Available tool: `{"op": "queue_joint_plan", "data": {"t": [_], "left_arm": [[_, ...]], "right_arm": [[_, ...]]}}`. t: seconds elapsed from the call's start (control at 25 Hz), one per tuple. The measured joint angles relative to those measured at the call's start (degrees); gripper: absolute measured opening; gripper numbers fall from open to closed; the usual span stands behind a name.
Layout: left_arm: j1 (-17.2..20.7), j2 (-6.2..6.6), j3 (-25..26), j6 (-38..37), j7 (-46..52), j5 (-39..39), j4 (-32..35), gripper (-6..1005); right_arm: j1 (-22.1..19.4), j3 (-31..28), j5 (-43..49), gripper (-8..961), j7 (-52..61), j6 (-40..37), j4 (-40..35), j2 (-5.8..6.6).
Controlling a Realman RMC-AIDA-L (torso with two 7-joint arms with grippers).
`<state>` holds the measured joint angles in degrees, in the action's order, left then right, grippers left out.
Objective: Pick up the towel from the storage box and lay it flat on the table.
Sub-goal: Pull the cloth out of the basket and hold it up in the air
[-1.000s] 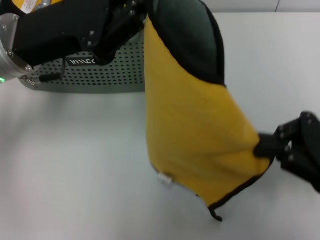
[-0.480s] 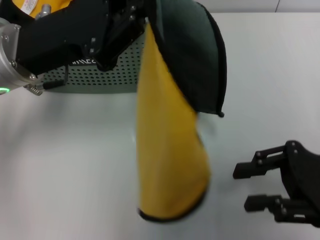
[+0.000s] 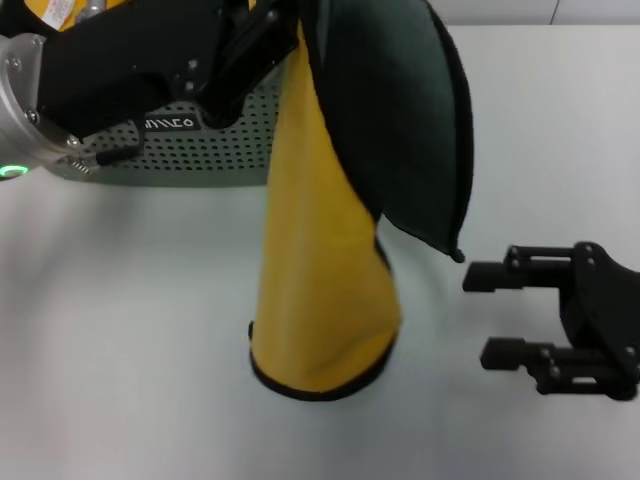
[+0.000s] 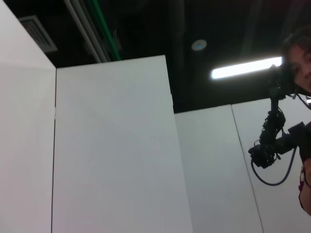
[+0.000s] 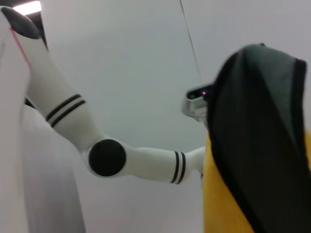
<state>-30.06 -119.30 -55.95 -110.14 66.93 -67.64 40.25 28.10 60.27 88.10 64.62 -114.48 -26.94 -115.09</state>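
Note:
My left gripper [image 3: 288, 28] is shut on the towel's top edge, high above the storage box [image 3: 205, 150]. The towel [image 3: 320, 270] hangs folded from it, yellow face to the front and dark grey-green reverse [image 3: 400, 120] draped to the right. Its black-edged lower end hangs free above the table [image 3: 120, 330]. My right gripper [image 3: 478, 312] is open and empty, well above the table just right of the towel and apart from it. The right wrist view shows the hanging towel [image 5: 257, 145] close up. The white tag is hidden.
The box stands at the back left, partly hidden by my left arm [image 3: 120, 70]. The right wrist view also shows that arm's white links [image 5: 107, 158]. The left wrist view shows ceiling and wall panels [image 4: 112, 145], and a person at the right.
My right gripper has let go of the towel's lower corner, opened and stayed nearly in place. The towel has swung back left and now hangs straight from my left gripper.

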Motion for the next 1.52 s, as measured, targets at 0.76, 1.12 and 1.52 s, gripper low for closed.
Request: {"op": "queue_joint_plan", "data": {"t": [0.76, 1.12, 1.52], "left_arm": [[-4.13, -0.39, -3.2, -2.54, -1.97, 4.57, 0.14, 17], [-4.45, -0.19, -3.13, -2.19, -2.49, 4.72, 0.18, 17], [-4.17, 0.02, -2.73, -1.78, -2.83, 4.52, -0.39, 18]], "right_arm": [[8.89, 0.41, 0.63, 592, 1.04, 6.17, 6.78, 0.65], [10.58, 2.71, 0.77, 590, 0.66, 5.08, 6.66, -0.21], [11.01, 2.78, 0.39, 572, 0.5, 1.47, 6.65, -0.31]]}}
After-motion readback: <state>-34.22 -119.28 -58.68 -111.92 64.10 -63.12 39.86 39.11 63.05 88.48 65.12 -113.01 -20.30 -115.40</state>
